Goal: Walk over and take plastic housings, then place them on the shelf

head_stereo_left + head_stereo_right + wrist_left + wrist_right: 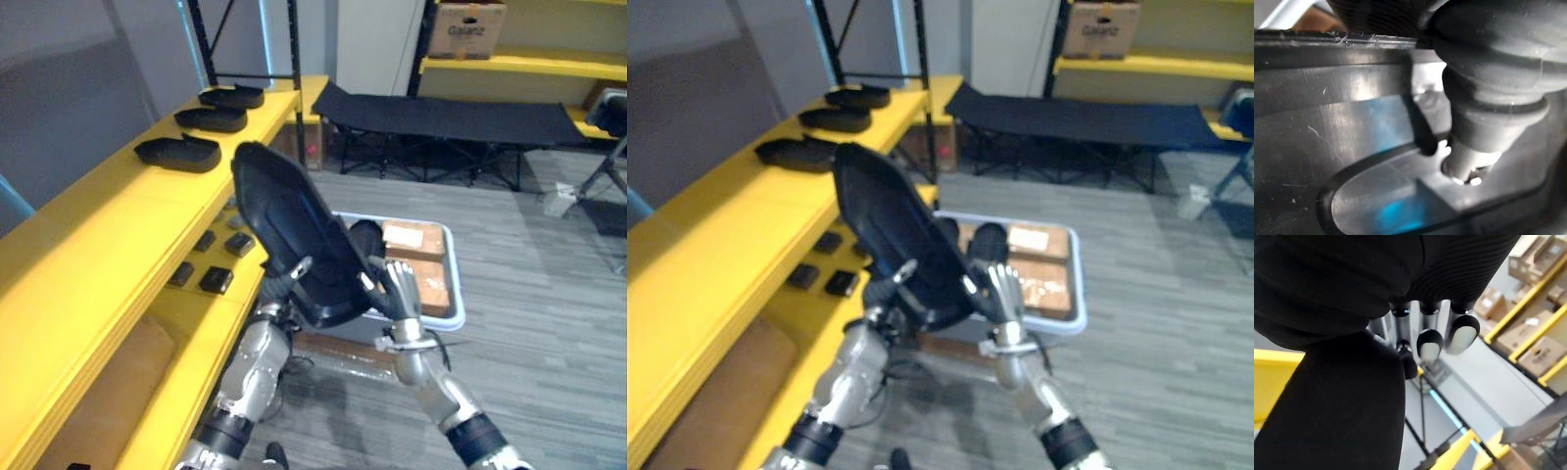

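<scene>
Both hands hold one black plastic housing [294,225] tilted up in the air just beside the yellow shelf [88,245]. The left hand [279,289] pinches its lower end with the thumb on the inner face, and the right hand [400,286] has its thumb against the right side edge, its fingers nearly straight. Three more housings [178,152] lie on the shelf top. Behind the held housing, a grey tote [455,294] holds labelled brown cartons [411,238], whose writing is too small to read.

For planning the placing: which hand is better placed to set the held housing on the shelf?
Left, probably: the left hand holds the plastic housing beside the yellow shelf; the right hand is farther off.
</scene>
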{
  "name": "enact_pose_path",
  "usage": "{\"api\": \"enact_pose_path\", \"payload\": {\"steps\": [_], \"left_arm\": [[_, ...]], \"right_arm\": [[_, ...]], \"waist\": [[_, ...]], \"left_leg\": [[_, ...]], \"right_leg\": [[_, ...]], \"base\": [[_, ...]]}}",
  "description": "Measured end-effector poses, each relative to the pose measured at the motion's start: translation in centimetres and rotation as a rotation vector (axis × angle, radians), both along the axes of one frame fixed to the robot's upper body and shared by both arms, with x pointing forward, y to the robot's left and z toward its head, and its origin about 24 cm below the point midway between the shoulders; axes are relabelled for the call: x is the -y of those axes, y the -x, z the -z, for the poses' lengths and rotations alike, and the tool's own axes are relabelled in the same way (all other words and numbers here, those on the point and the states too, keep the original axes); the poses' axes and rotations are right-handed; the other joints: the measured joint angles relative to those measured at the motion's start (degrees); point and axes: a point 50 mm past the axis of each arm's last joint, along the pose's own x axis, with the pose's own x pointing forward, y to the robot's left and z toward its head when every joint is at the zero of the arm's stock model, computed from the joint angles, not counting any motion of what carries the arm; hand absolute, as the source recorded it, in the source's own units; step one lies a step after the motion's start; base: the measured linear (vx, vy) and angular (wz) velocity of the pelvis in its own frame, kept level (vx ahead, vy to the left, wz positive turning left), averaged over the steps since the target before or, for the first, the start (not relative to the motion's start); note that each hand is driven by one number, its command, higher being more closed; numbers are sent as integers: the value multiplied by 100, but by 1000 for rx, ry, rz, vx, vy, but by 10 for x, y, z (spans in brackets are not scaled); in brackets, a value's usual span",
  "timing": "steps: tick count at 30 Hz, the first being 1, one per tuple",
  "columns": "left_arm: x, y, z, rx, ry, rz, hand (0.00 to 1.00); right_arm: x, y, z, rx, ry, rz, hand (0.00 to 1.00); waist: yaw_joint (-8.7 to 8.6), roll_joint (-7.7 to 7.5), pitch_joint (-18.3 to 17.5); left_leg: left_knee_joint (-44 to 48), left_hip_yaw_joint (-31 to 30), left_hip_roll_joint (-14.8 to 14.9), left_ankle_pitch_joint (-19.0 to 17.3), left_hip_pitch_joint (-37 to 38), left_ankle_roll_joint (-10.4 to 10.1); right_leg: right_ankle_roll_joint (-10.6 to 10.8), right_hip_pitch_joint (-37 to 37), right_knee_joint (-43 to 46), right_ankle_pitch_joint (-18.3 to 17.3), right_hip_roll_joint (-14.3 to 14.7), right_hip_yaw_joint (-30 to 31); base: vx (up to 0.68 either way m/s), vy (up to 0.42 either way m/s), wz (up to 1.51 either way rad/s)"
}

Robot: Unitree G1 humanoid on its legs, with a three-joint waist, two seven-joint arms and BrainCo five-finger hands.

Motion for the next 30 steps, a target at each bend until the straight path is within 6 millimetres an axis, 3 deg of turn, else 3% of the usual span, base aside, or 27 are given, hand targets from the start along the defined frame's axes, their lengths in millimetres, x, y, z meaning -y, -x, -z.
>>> {"api": "enact_pose_path", "payload": {"steps": [2, 3, 11, 16, 23, 26, 30], "left_arm": [[1, 0, 0, 0, -1, 4, 100], [2, 1, 1, -2, -2, 11, 100], [1, 8, 7, -24, -36, -10, 100], [-5, 8, 0, 18, -239, -117, 100], [-32, 14, -7, 59, -439, -383, 100], [-40, 16, -10, 74, -517, -475, 100], [-52, 20, -20, 126, -623, -583, 100]], "right_arm": [[0, 2, 1, -3, -8, 5, 100], [1, 3, 3, -6, -14, 13, 0], [-3, 15, 12, -61, -121, -13, 0], [-3, 17, 12, -85, -208, -29, 0], [-6, 25, -43, 142, -510, -110, 0], [10, 24, -59, 213, -633, -81, 0], [49, 31, -71, 257, -816, -13, 0]], "waist": [[-1, 0, -12], [-1, -7, -53], [3, -97, -237], [7, -96, -237], [9, -93, -238], [9, -93, -238], [-13, -87, -240]], "left_leg": [[0, 0, 3, 1, -27, 0], [0, -4, 2, 1, -61, 0], [1, -9, 10, 6, -72, -1], [1, -15, 12, 5, -68, -4], [1, -15, 22, 4, -50, -8], [1, 3, 21, -1, -24, -13], [1, 90, 35, -31, 34, -34]], "right_leg": [[0, -24, 0, 0, 4, 12], [0, -38, -4, 1, 6, 21], [-7, -34, 7, 5, 28, 22], [-5, -29, 10, 3, 30, 22], [-16, -23, 10, -5, 42, 31], [-18, -19, 5, -7, 40, 68], [-26, -19, 1, -16, 43, 171]], "base": [[0, 0, 0], [0, 0, 0], [27, 7, 1], [0, 0, 0], [0, 0, 0], [0, 0, -3], [15, 18, -11]]}}
